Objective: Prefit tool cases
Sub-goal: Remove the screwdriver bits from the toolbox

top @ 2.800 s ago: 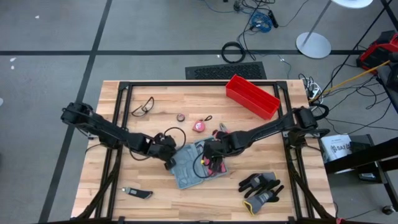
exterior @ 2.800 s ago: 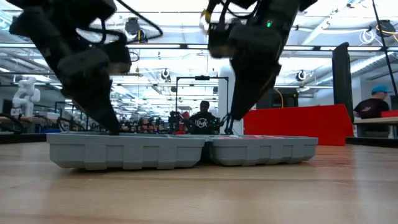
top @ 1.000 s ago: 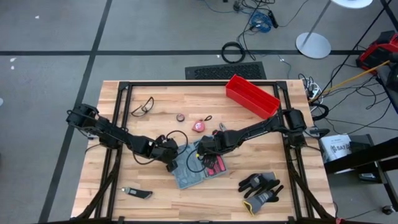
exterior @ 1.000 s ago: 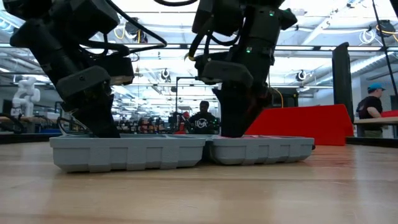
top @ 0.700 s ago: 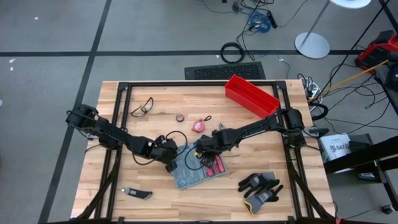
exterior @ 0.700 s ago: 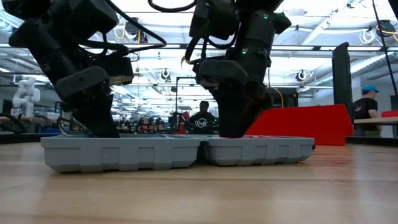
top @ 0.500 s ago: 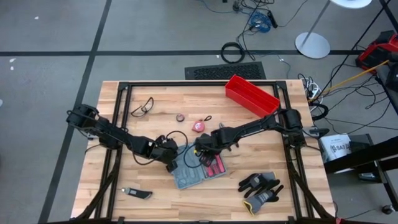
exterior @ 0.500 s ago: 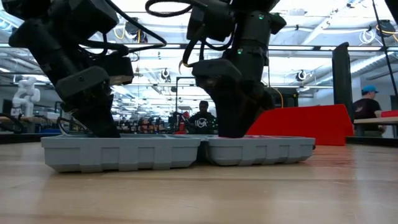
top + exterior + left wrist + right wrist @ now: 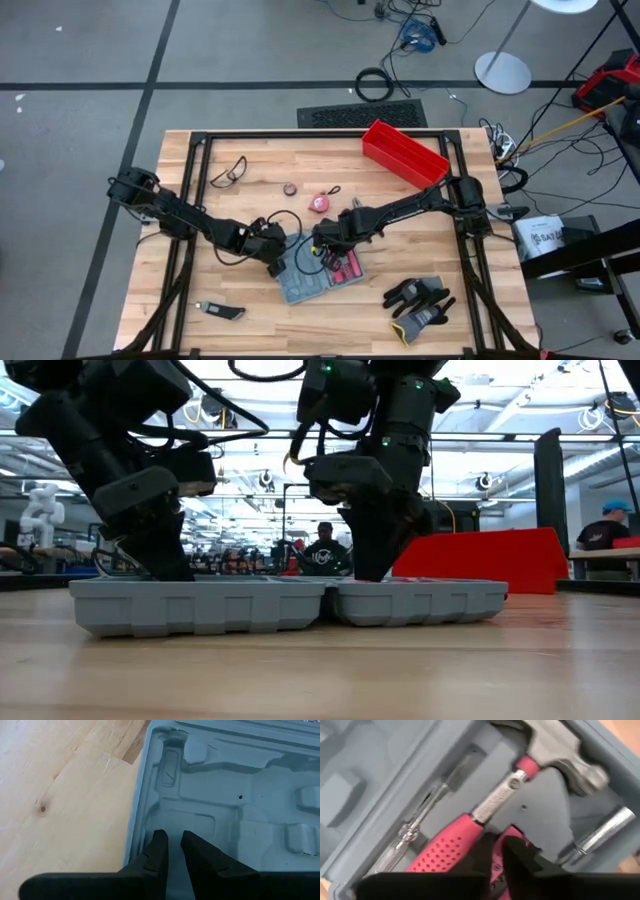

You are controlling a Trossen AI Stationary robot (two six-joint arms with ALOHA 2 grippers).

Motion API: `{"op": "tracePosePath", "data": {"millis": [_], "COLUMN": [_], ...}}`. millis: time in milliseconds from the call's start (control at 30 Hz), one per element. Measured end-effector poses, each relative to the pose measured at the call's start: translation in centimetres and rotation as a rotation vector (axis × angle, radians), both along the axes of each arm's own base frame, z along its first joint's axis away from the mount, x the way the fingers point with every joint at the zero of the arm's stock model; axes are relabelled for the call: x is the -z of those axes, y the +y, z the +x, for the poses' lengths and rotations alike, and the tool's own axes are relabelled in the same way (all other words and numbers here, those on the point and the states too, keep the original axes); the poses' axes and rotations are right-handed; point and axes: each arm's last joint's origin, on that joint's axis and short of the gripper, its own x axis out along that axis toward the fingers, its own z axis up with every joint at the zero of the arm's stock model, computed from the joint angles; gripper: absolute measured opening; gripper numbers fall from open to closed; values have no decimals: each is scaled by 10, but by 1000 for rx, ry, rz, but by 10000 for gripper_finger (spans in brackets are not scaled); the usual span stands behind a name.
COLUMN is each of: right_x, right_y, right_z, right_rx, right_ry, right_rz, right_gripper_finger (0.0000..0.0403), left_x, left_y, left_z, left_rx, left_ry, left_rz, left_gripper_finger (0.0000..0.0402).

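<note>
The open tool case (image 9: 312,272) is seen lying flat near the middle of the wooden bench (image 9: 200,290), its two grey halves spread side by side. In the right half a hammer (image 9: 555,755) with a pink handle, a screwdriver (image 9: 420,820) and a chrome socket piece (image 9: 600,832) are seated in moulded slots. The right gripper (image 9: 322,243) is lowered into this half, and its jaws are brought together over a separate pink tool beside the hammer; whether anything is pinched cannot be told. The left gripper (image 9: 273,258) is set inside the empty left half, its jaws a narrow gap apart beside the moulded wall. In the low view, both arms block part of what lies behind the case. Around the case are found safety glasses (image 9: 229,171), a small round item (image 9: 290,188), a pink tape measure (image 9: 321,202), a red bin (image 9: 404,153) at the far edge, black gloves (image 9: 420,303) at the near right, and a utility knife (image 9: 222,311) at the near left. People are visible in the room beyond.
</note>
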Motion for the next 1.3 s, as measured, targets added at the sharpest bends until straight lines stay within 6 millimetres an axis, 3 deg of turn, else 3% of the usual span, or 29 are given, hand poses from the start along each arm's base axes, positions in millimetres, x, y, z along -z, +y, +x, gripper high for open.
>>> {"op": "tracePosePath", "data": {"millis": [333, 467, 900, 1100, 1300], "right_x": [-33, -33, -23, -25, -44], "right_y": [9, 11, 8, 8, 10], "right_z": [1, 1, -7, -11, -12], "right_rx": [-23, -55, -4, 20, -8], "right_ry": [-64, -65, 58, 77, 111], "right_rz": [-72, -80, -143, -221, -325], "right_gripper_finger": [0, 3, 127, 135, 127], "left_x": [-1, 0, -1, -1, -1], "left_y": [0, 0, -1, -1, -1], "left_z": [1, 0, 1, 1, 1], "left_rx": [2, 3, 32, 47, 54], "left_ry": [-4, -3, 0, 0, 7], "left_rz": [-4, -3, 1, -13, -9], "left_gripper_finger": [68, 68, 68, 68, 62]}}
